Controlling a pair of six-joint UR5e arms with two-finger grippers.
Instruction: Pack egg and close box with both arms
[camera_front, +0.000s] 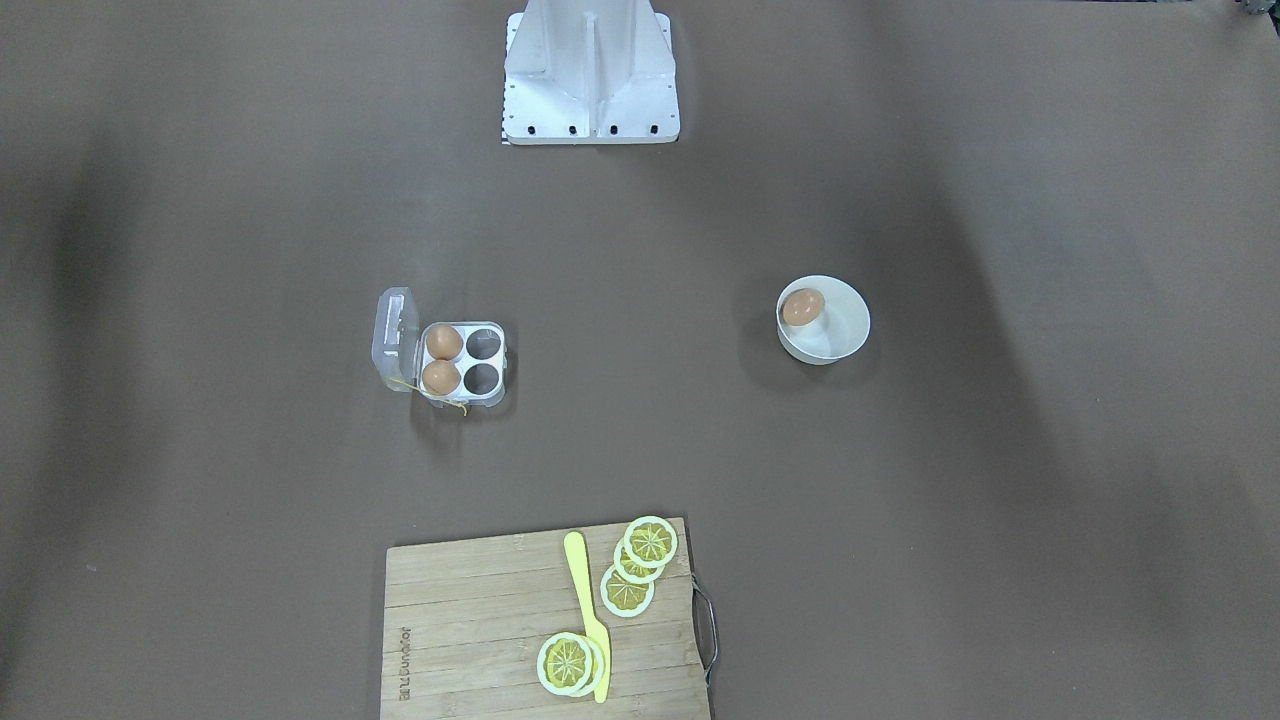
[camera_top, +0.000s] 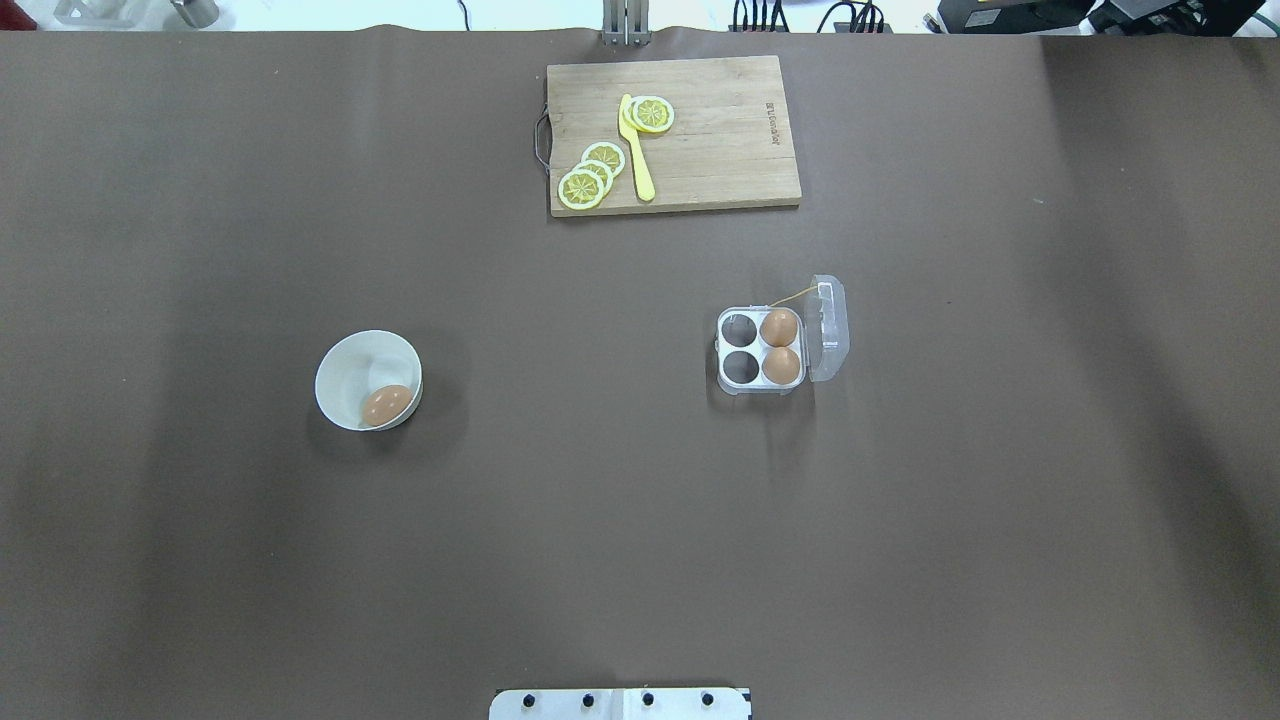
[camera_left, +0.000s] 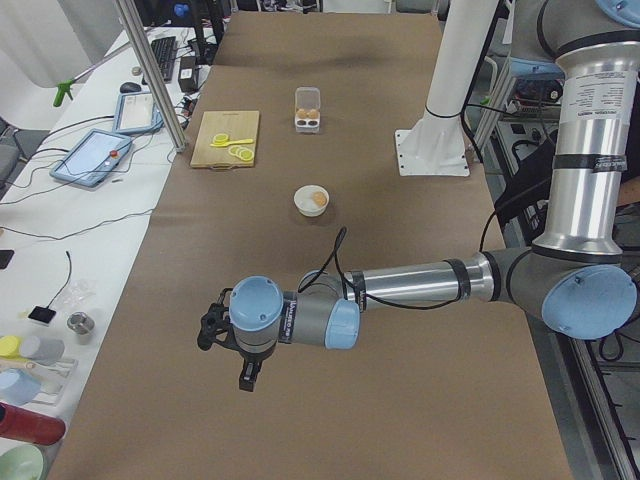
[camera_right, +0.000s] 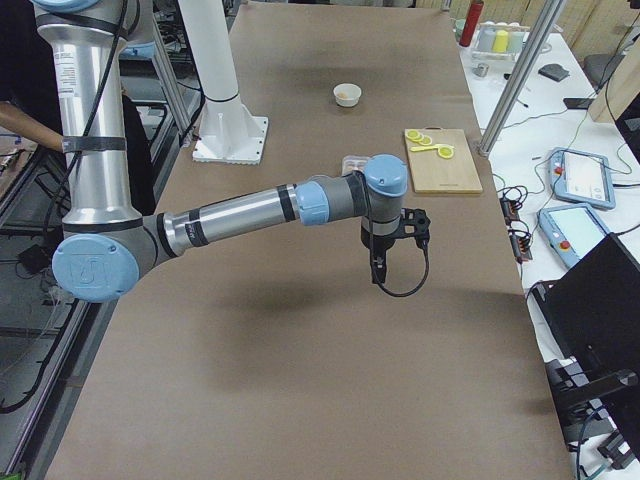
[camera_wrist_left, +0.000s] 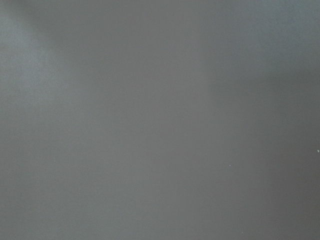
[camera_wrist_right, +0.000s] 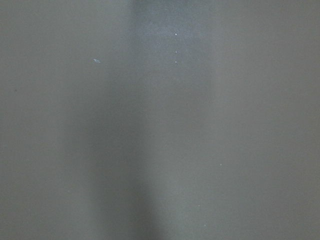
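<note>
The egg (camera_front: 802, 307) lies in a round white bowl (camera_front: 846, 338) on the robot's left side; it also shows in the overhead view (camera_top: 386, 405). The box (camera_front: 462, 362) stands on the right side with its clear lid (camera_front: 394, 338) open, two brown eggs in the cells next to the lid and two cells empty; it also shows overhead (camera_top: 758, 352). My left gripper (camera_left: 245, 375) hangs above bare table well short of the bowl (camera_left: 305, 195). My right gripper (camera_right: 378, 272) hangs above bare table well away from the box (camera_right: 352, 162). I cannot tell if either is open. Both wrist views show only brown table.
A wooden cutting board (camera_top: 720, 130) with lemon slices and a yellow knife (camera_top: 636, 150) lies at the far edge. The white robot base (camera_front: 590, 75) stands at the near edge. A bench with tablets and bottles runs along the far table edge.
</note>
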